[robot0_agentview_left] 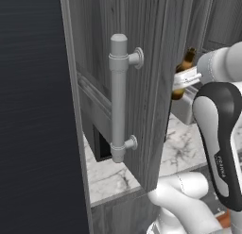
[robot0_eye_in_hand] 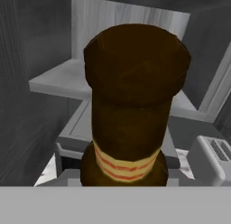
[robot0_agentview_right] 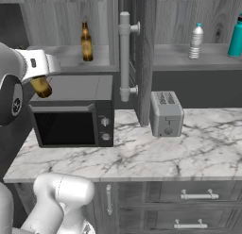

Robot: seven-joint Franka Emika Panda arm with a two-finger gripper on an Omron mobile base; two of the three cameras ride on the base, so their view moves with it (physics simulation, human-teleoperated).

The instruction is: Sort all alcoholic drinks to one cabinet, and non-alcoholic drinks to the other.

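We see our gripper pinching a brown beer bottle above the microwave, near the open left cabinet

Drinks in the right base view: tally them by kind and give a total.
Amber beer bottles: 2, one on the left cabinet shelf, one held in the claw over the microwave.
Clear water bottle: 1, on the right shelf.
Teal flask: 1, on the right shelf.
Total: 4 drinks.
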